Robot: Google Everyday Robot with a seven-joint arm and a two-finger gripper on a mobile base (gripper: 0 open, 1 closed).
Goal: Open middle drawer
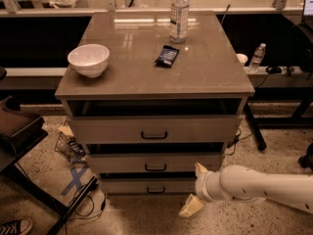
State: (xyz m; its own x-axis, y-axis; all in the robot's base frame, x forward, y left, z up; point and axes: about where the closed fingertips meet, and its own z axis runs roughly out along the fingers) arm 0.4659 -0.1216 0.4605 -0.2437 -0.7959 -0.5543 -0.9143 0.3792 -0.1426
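The middle drawer (195, 162) is the second of three grey-beige fronts in the cabinet, with a small dark bar handle (155, 168) at its centre. Its front stands about in line with the fronts above and below. My gripper (194, 189) is at the end of the white arm coming in from the right. It is low, in front of the cabinet's lower right part, to the right of and below the handle. Its pale fingers (190, 207) are spread open and hold nothing. The upper fingertip is close to the middle drawer's right lower edge.
On the cabinet top (215, 77) stand a white bowl (89, 59), a dark snack packet (167, 56) and a water bottle (179, 14). A dark stand (19, 131) and cables (83, 195) are on the floor at left. Table legs (254, 129) stand at right.
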